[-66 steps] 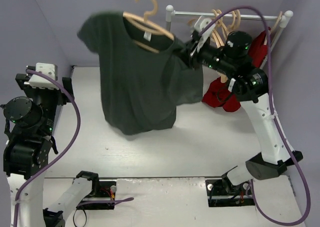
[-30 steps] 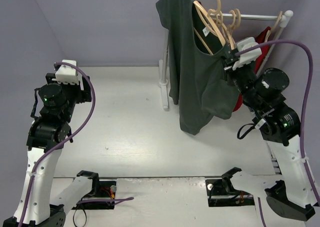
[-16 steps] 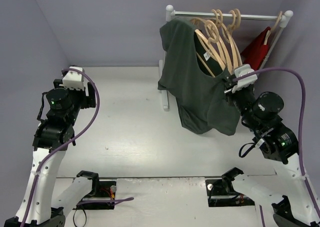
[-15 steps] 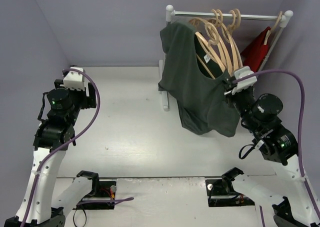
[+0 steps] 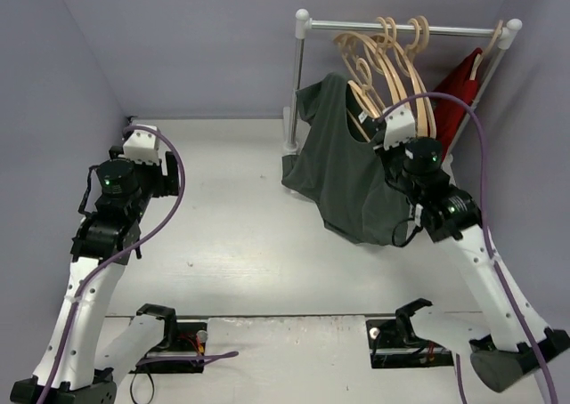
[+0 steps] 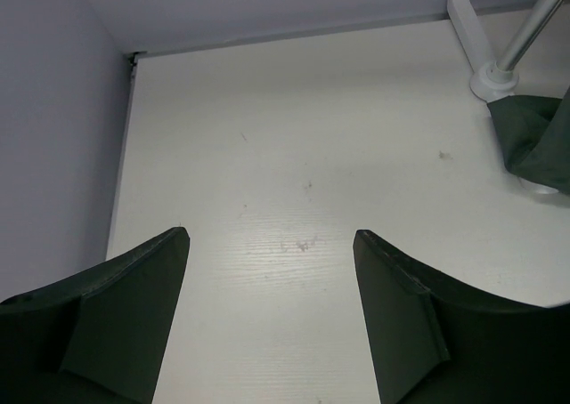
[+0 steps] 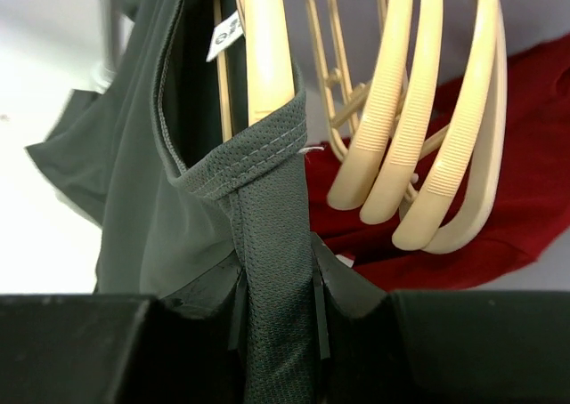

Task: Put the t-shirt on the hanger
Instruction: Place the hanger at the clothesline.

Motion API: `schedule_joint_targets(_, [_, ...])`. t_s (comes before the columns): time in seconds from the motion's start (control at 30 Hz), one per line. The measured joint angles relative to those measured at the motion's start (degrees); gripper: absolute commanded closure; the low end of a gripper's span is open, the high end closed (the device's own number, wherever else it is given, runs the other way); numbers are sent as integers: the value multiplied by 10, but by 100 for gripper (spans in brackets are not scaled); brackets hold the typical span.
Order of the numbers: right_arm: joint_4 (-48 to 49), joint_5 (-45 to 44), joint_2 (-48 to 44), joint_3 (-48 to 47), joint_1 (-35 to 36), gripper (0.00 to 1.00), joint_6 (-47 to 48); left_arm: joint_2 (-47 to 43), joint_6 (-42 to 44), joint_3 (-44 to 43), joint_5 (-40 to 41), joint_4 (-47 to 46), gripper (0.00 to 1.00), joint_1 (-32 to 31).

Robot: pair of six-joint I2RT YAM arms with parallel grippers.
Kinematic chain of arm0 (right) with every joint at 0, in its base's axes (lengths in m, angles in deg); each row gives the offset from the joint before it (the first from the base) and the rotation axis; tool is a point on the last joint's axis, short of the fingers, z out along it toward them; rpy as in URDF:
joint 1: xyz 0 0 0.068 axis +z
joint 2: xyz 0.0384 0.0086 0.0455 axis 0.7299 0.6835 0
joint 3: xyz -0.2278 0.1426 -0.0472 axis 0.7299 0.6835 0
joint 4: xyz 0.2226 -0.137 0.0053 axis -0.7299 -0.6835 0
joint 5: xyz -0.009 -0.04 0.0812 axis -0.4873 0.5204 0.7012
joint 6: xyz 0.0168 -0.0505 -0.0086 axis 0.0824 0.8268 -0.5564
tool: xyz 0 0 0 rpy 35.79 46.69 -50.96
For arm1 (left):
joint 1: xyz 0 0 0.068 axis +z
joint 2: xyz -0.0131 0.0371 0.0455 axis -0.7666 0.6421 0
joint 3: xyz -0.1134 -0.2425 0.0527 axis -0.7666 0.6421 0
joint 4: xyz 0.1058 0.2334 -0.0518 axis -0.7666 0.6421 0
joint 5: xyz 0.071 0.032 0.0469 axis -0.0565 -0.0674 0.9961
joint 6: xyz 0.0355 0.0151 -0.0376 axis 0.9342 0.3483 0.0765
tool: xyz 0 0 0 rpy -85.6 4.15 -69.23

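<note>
Your right gripper (image 7: 278,288) is clamped on the shoulder seam of the t-shirt (image 5: 343,177), just below the rail of the rack (image 5: 401,26). The cloth is pinched between both fingers. The hanger (image 7: 265,48) runs down inside the collar, and one wooden arm disappears under that same seam. Its hook reaches up towards the rail, but you cannot tell whether it is seated there.

The shirt drapes down in front of the rack. A lower fold ends up beside the foot (image 6: 494,75) of the rack's left post.

Spare hangers (image 5: 405,52) hang bunched on the rail to the right of the shirt, with a red garment (image 5: 459,88) at the rack's right end.

Your left gripper (image 6: 267,270) hovers well to the left of the rack, jaws spread wide and holding nothing.

The table (image 5: 232,217) under the rack is pale white-washed wood with a few faint scuffs. Plain lavender walls (image 5: 178,39) close in behind the rack and on both sides.
</note>
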Motion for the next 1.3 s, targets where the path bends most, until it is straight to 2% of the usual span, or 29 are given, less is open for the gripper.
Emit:
schedule_joint_targets(0.2, [-8, 30, 111, -76, -55, 100, -32, 4, -5, 49, -10, -33, 30, 0])
schedule_joint_targets(0.4, [-4, 54, 203, -200, -57, 100, -44, 3, -5, 104, -15, -64, 30, 0])
schedule_joint_targets(0.6, [-4, 66, 268, -296, -57, 100, -45, 2, -5, 117, -17, -73, 30, 0])
schedule_joint_targets(0.8, [6, 86, 346, -348, -58, 100, -54, 2, -5, 117, -28, -80, 30, 0])
schedule_joint_targets(1.07, [19, 97, 405, -343, -59, 100, -72, 2, -5, 117, -38, -80, 30, 0])
schedule_joint_targets(1.1, [26, 98, 403, -333, -59, 97, -74, 2, -5, 117, -39, -80, 30, 0])
schedule_joint_targets(1.13, [33, 98, 399, -323, -59, 90, -77, 2, -5, 117, -40, -80, 30, 0])
schedule_joint_targets(1.17, [41, 99, 395, -313, -59, 80, -80, 2, -4, 117, -40, -80, 30, 0])
schedule_joint_targets(1.2, [49, 99, 391, -302, -59, 58, -83, 2, -4, 117, -41, -80, 30, 0])
schedule_joint_targets(1.27, [60, 101, 381, -282, -59, 37, -91, 2, -4, 117, -41, -80, 30, 0])
schedule_joint_targets(1.3, [63, 103, 375, -274, -59, 32, -91, 2, -4, 117, -42, -80, 30, 0])
